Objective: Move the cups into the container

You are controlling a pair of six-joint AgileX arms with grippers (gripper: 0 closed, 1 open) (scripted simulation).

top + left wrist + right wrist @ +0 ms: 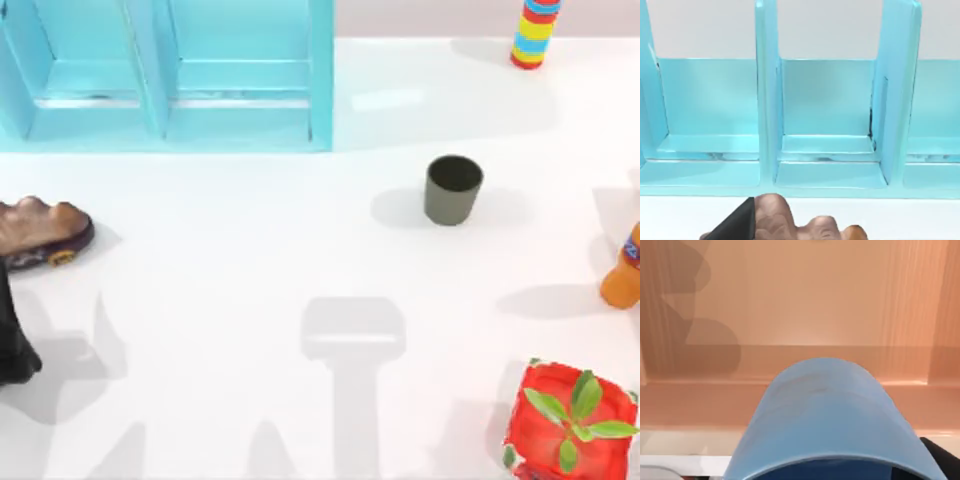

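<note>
The bright blue cup [825, 420] sits close up in the right wrist view, rim toward the camera, held in my right gripper [832, 476]. One dark finger [941, 456] shows beside it. Behind the cup lies the inside of a peach-coloured container [805, 305] with its low wall. The dark olive-grey cup [453, 189] stands upright and alone on the white table, right of centre. My left gripper [14, 345] is parked at the table's left edge, far from both cups.
A cyan compartmented rack [165, 80] fills the back left. A lumpy brown bread-like item lies at the left edge. A striped stack [535, 32] stands back right, an orange bottle [622, 275] at the right edge, and a red potted plant [570, 430] front right.
</note>
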